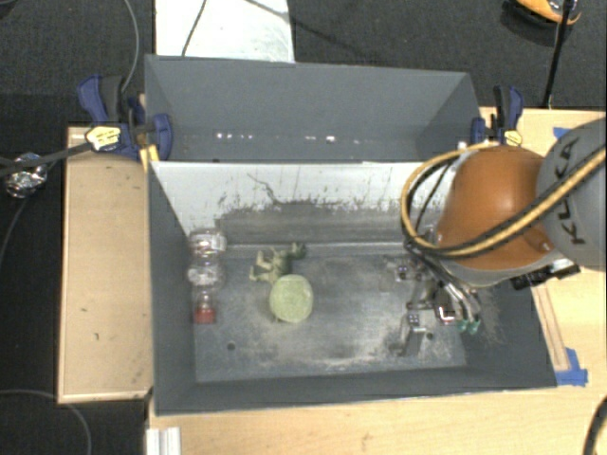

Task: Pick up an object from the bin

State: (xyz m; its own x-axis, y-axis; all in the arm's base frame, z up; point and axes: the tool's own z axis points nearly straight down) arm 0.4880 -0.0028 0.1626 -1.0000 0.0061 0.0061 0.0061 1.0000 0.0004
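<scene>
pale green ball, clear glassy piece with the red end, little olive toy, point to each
pale green ball (291, 300): camera view, middle of its top.
clear glassy piece (203, 273): camera view, its clear middle part.
olive toy (273, 263): camera view, its body.

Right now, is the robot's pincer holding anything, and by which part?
Nothing that I can see. The pincer is over bare floor on the right of the bin; the green ball lies apart, to its left.

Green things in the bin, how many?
2. A small olive figure near the back wall, left of centre; a pale green round lump just in front of it. The arm may hide others at right.
</scene>
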